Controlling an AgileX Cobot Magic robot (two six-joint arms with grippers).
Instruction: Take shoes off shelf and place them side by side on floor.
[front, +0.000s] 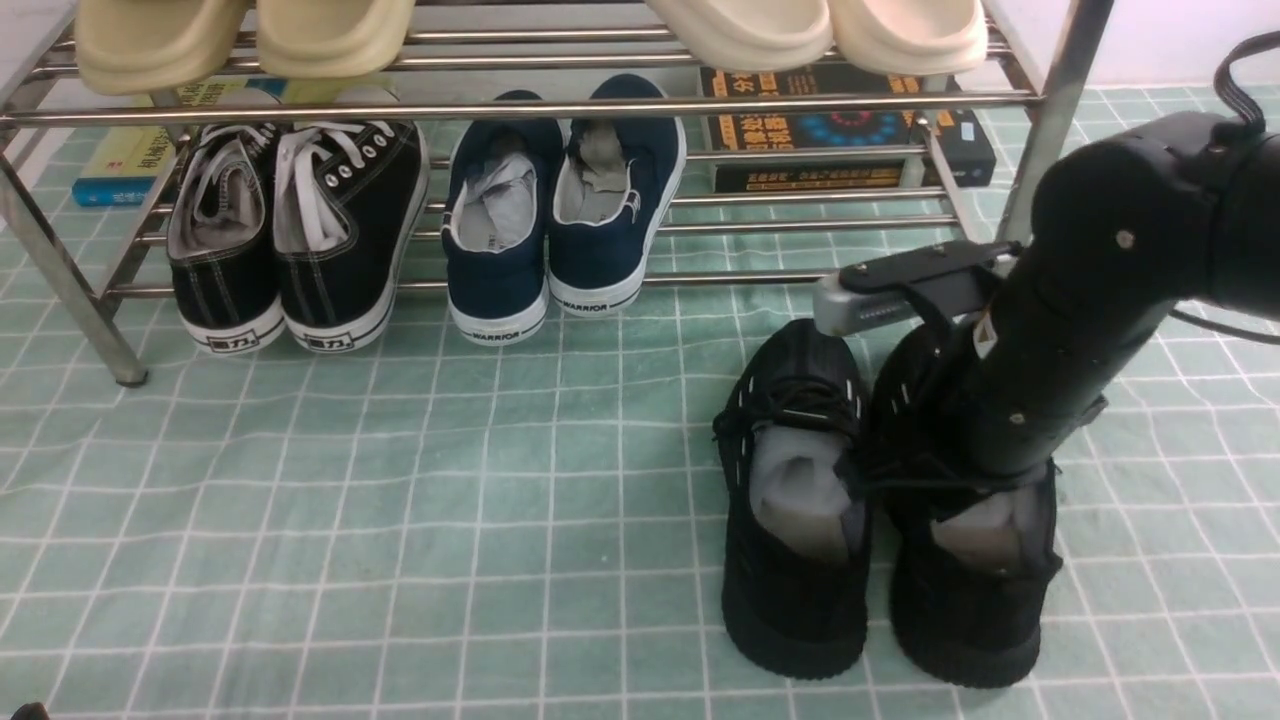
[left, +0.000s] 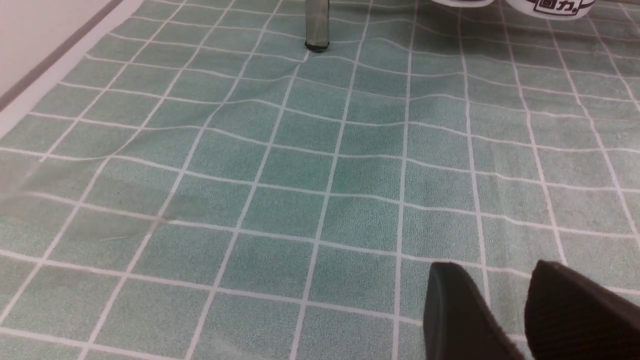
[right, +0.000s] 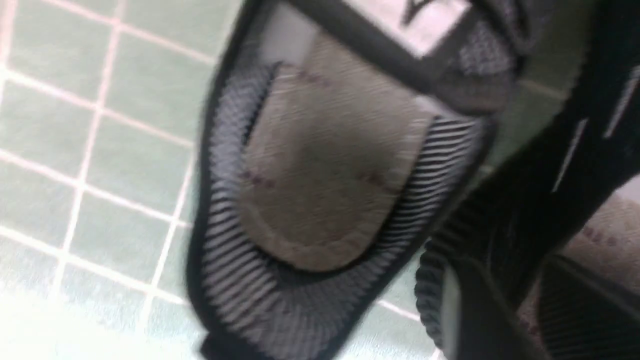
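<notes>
black shoes (front: 795, 600) side by side, green floor (front: 400, 500)

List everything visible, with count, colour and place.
pale green gridded floor sheet: one, green, underneath everything
silver metal-tube shelf: one, silver, at rear
black knit sneakers with paper stuffing: two, black, side by side on floor
black canvas sneakers with white laces: two, black-and-white, lower tier, left
navy canvas slip-ons: two, navy, lower tier, middle
foam slippers: four, beige and cream, top tier
books: several, black and blue-yellow, under top tier
right arm: one, black, over right knit sneaker
left end effector: one, black, open above bare floor
</notes>
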